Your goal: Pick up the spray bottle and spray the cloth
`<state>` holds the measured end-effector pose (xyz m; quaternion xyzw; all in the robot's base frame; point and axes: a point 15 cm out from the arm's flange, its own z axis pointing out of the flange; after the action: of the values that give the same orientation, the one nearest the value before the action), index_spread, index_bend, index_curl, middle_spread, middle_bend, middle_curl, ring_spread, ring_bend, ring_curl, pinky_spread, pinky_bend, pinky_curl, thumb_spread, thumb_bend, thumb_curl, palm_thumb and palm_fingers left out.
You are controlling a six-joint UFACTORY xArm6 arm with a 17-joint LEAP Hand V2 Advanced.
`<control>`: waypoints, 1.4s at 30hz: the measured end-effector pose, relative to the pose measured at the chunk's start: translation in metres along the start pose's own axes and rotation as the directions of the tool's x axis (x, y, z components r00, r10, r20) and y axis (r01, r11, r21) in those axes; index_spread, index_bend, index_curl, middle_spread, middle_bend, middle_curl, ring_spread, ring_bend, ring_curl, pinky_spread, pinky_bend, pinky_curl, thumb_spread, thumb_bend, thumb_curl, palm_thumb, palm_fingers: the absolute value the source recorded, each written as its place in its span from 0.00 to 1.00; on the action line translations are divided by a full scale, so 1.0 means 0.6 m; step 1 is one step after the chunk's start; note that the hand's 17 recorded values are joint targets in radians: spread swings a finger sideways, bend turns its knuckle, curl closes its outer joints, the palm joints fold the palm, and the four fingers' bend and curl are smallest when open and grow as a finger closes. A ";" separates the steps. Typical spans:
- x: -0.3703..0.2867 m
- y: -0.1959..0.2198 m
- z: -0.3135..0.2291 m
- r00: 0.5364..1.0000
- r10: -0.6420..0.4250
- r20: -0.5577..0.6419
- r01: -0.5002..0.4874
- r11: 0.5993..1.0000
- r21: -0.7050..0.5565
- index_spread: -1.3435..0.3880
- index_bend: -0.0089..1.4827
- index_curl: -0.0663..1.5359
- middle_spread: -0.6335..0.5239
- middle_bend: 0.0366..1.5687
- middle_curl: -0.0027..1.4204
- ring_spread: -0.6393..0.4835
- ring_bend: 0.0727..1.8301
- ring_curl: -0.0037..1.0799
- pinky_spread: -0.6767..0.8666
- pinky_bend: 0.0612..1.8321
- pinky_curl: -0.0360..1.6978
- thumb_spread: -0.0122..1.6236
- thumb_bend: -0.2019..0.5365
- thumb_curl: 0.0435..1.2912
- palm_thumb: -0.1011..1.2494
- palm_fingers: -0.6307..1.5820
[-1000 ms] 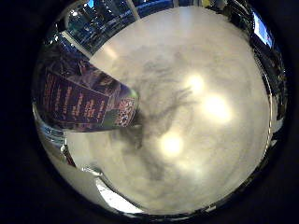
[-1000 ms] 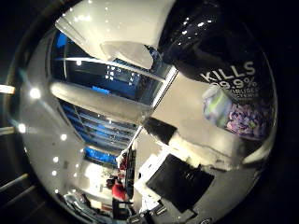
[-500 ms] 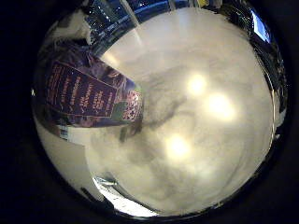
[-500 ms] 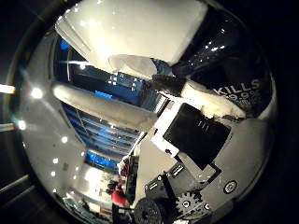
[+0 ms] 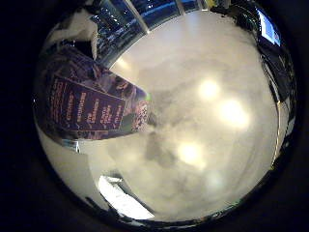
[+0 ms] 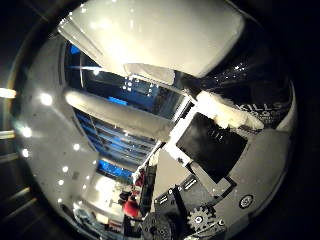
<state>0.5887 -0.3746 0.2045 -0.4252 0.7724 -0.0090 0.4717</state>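
The robot hand (image 6: pixel 210 165) is closing round the spray bottle (image 5: pixel 91 104): in the thumb-side view its white and black parts are lying right across the bottle's dark body, with a pale padded fingertip (image 6: pixel 227 112) pressing against the glossy plastic beside the label, and the bottle's white spray head (image 6: pixel 150 35) is filling the space close above the palm. So the bottle is sitting against the palm, wrapped by curled fingers, and in the little-finger view its purple-labelled body is looming close and tilting across the pale bench (image 5: pixel 217 159); I cannot tell whether its base is touching the bench or hanging just clear of it. The step in hand looks to be securing the grasp and carrying the bottle toward the spray. To do it well, the fingers should be clamping the body firmly, since glossy plastic is likely to slip, while one finger is staying free to reach the trigger under the white head. The cloth is not showing in either view, so the nozzle should be turning toward it before any squeeze. Further off, only bare bench with bright light reflections is lying beyond the bottle, and past the bench's far edge dark windows (image 5: pixel 159 9) are showing.
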 end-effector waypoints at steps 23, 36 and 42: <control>-0.182 0.107 -0.351 0.830 -0.444 -0.337 0.330 0.878 -0.345 0.60 0.70 0.72 0.41 0.87 0.62 0.34 0.74 0.81 0.36 0.62 0.77 0.32 0.24 0.66 0.89 0.74; -0.347 0.301 -0.276 0.535 -0.754 -0.381 0.525 0.650 -0.550 0.60 0.69 0.73 0.40 0.86 0.63 0.34 0.73 0.84 0.35 0.59 0.82 0.30 0.25 0.69 0.88 0.75; -0.430 0.341 -0.211 0.405 -0.846 -0.347 0.609 0.533 -0.588 0.60 0.68 0.73 0.40 0.86 0.63 0.33 0.72 0.85 0.35 0.57 0.83 0.29 0.24 0.69 0.88 0.75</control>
<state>0.4131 -0.1213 0.3759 -0.7771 0.5919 -0.2060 0.0577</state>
